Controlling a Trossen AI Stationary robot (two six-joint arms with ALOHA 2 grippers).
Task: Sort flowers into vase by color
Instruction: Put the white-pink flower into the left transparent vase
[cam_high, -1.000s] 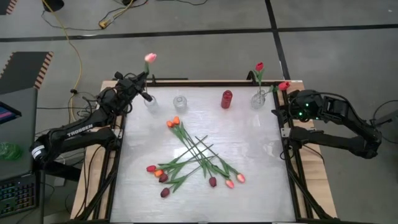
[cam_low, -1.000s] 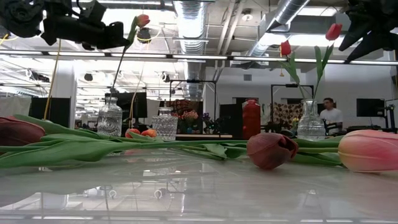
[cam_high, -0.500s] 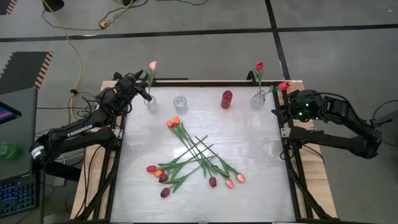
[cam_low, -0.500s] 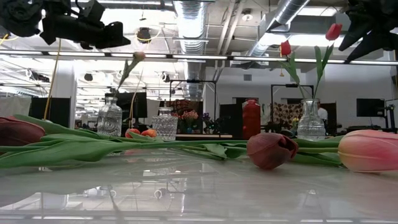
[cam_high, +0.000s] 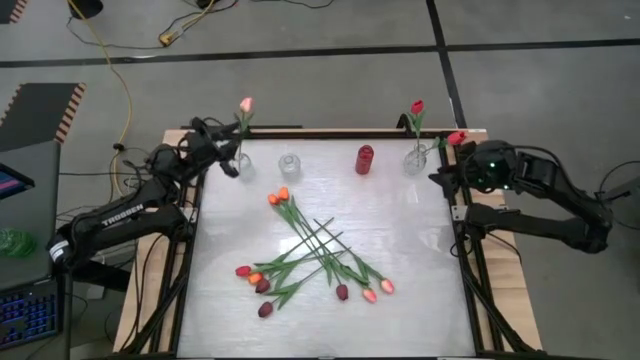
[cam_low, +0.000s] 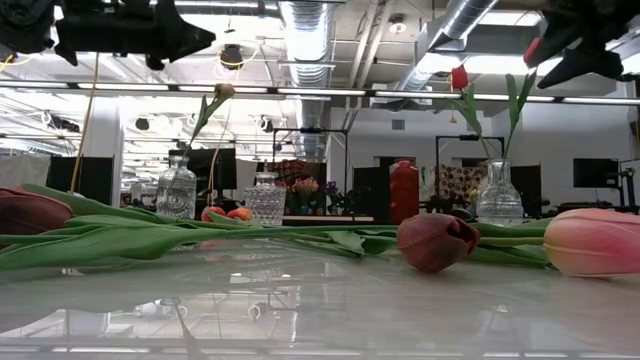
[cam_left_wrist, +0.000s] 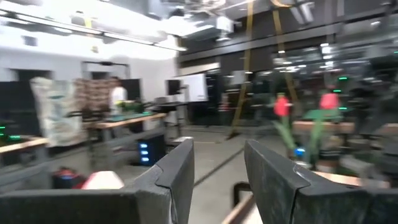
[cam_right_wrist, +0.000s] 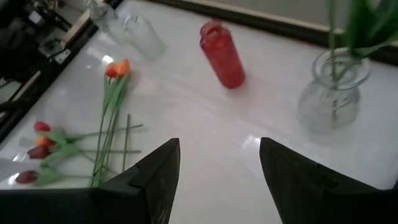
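Observation:
Several loose tulips (cam_high: 310, 250) with pink, orange, red and maroon heads lie crossed on the white table's middle. One pink tulip (cam_low: 224, 91) stands with its stem in the far-left glass vase (cam_low: 176, 190) and leans toward the right. Two red tulips (cam_low: 459, 77) stand in the far-right glass vase (cam_right_wrist: 329, 93). My left gripper (cam_left_wrist: 217, 155) hangs open and tipped upward, just left of the pink tulip's vase (cam_high: 242, 163), with nothing between its fingers. My right gripper (cam_right_wrist: 219, 149) is open above the table's far right edge, near the red tulips' vase.
A squat clear vase (cam_high: 290, 163) and a red vase (cam_high: 365, 158) stand between the two glass vases along the far edge. Bare tabletop (cam_high: 400, 230) lies to the right of the flower pile and along the near edge.
My left gripper has opened and let go of the pink tulip's stem, then drawn back a little toward the table's near edge and tipped upward. The tulip has sunk into the far-left vase, its head lower than before, and now leans there on its own.

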